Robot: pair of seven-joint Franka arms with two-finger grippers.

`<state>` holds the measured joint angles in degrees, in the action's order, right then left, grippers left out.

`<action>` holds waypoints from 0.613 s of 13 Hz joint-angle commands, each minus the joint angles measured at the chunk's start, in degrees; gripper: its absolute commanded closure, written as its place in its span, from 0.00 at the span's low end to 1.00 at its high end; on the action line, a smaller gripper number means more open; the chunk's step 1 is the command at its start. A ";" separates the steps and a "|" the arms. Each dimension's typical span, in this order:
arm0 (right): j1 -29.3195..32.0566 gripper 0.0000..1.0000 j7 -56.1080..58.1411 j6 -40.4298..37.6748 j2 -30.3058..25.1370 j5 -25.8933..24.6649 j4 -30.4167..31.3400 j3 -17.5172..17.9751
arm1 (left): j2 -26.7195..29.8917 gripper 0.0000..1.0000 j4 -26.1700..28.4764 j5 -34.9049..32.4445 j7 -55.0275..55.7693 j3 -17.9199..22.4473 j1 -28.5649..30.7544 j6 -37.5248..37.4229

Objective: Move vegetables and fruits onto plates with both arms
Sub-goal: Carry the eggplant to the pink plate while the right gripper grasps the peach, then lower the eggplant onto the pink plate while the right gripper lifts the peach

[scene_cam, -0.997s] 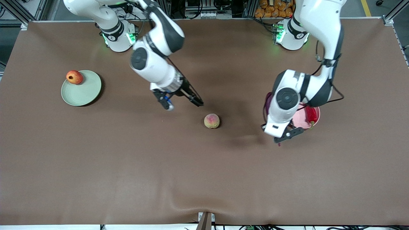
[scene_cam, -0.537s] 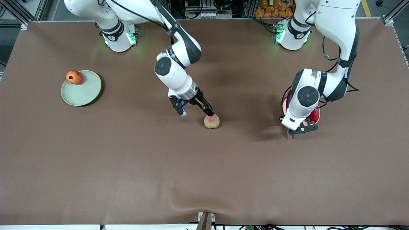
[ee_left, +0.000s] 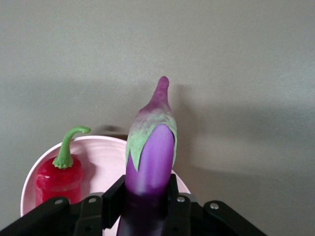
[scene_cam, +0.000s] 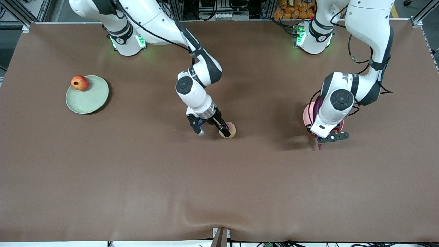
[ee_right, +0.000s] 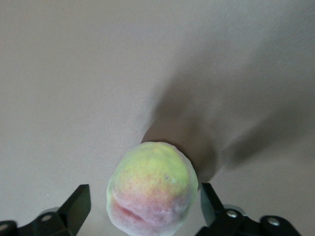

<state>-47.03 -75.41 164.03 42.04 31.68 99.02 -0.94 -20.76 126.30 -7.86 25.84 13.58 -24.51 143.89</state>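
Pale green and sitting toward the right arm's end of the brown surface, the green plate is already carrying the red apple, which is resting close to the rim; a jolt to the surface could be enough to roll it off.

Near the middle, the right claw is sitting low at the peach, its fingers spread with one on each side of the fruit and a gap showing on both sides, so nothing is gripped yet. The peach is lying on the bare surface, well apart from both plates. Being round, it is likely to squirt out or roll away if the fingers are closing off-centre, and one fingertip arriving first could nudge it out of the grasp. A light pinch could also let it drop during the long carry to a plate.

Toward the left arm's end, the left claw is pinching the purple eggplant over the edge of the pink plate, where the red chili pepper is already lying. The eggplant's stem end is jutting out past the rim over the surface, so releasing here risks it tipping off the plate, or knocking the chili as it settles.
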 commanded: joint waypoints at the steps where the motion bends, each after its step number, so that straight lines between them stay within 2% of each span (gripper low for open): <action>1: -1.57 0.29 -0.97 1.47 2.79 -0.04 -2.96 -1.08 | 1.87 0.00 2.11 -1.46 -0.44 -0.66 0.69 0.86; 3: -2.01 0.82 -0.70 1.47 2.79 -0.12 -2.87 -1.08 | 1.95 0.00 1.93 -1.46 -1.32 -0.66 0.60 0.60; 4: -2.01 1.00 -0.44 1.29 2.27 -0.65 -2.70 -1.43 | 1.96 0.00 1.85 -1.37 -1.41 -0.66 0.60 0.51; 6: -1.84 1.00 -0.18 -2.28 0.25 -1.00 -2.17 -2.92 | 2.22 0.00 1.67 -1.37 -1.41 -0.66 0.60 0.25; 8: -1.49 1.00 0.09 -14.28 -4.92 -1.09 -2.52 -6.33 | 2.74 0.00 1.41 -1.37 -1.41 -0.66 0.60 -0.10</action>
<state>-48.29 -75.42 159.06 42.86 31.31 96.18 -4.10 -20.45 126.61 -7.88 24.95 13.32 -24.48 143.92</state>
